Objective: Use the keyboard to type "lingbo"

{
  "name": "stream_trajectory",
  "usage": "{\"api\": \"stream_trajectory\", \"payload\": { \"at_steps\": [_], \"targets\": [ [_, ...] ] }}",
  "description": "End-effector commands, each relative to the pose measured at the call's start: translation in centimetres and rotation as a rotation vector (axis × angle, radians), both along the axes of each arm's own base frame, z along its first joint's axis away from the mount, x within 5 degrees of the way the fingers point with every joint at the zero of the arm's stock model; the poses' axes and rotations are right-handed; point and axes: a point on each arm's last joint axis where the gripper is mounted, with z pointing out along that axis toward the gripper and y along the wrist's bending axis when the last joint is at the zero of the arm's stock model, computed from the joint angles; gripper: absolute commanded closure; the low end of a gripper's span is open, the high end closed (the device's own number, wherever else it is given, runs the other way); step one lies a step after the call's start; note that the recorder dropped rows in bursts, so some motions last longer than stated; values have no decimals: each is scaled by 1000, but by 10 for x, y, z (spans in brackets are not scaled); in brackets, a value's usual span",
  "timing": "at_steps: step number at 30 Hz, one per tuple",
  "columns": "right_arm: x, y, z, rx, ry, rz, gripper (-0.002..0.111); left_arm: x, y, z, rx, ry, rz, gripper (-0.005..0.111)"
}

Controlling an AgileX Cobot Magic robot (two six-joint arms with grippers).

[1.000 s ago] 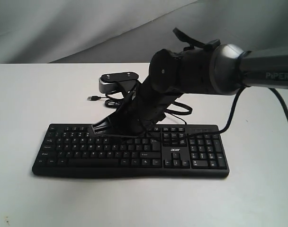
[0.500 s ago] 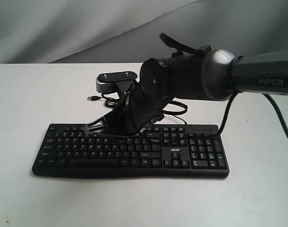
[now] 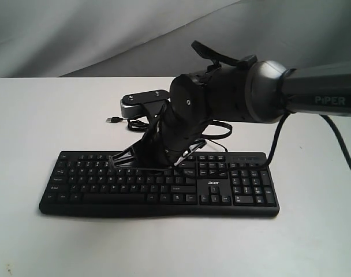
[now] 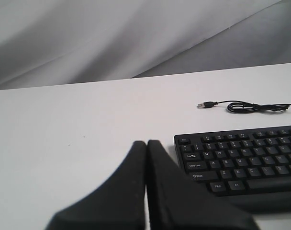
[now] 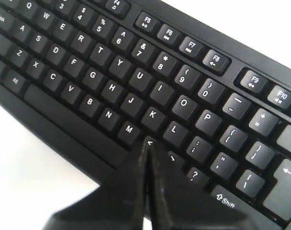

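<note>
Hovering over the black keyboard [image 3: 106, 199] on the white tabletop [image 3: 37, 127], the right pincer [image 5: 146, 143] was clenched tight, its tip at the comma key (beside M, K and L). The left pincer [image 4: 146, 144], likewise closed, hung well short of the keyboard.

The keyboard [image 3: 158, 187] is black, with white key legends and a small white logo. The desk [image 3: 43, 121] beneath it is plain white, and the cloth [image 3: 77, 34] behind the keyboard is grey. The left tool [image 4: 146, 143] and right tool [image 5: 146, 143] are matt black. The right arm [image 3: 221, 98] is black with a silver-grey collar. The cable [image 4: 248, 108] behind the keyboard is black with a silver plug.
</note>
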Motion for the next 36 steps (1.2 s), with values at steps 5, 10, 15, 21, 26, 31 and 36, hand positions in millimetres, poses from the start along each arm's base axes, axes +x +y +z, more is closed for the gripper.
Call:
{"api": "stream_trajectory", "payload": {
  "at_steps": [5, 10, 15, 21, 26, 31, 36],
  "targets": [
    [2, 1, -10, -15, 14, -16, 108, 0, 0, -1, -11, -5, 2, 106],
    [4, 2, -10, 0, 2, -22, 108, 0, 0, -1, -11, -5, 2, 106],
    [6, 4, -9, 20, -27, -26, 108, 0, 0, -1, -11, -5, 2, 106],
    [8, 5, -14, 14, -32, -23, 108, 0, 0, -1, -11, -5, 2, 106],
    [9, 5, -17, 15, -44, -22, 108, 0, 0, -1, -11, -5, 2, 106],
    [10, 6, -22, 14, -41, -29, 108, 0, 0, -1, -11, -5, 2, 106],
    [12, 5, -24, 13, -47, -33, 108, 0, 0, -1, -11, -5, 2, 106]
  ]
}}
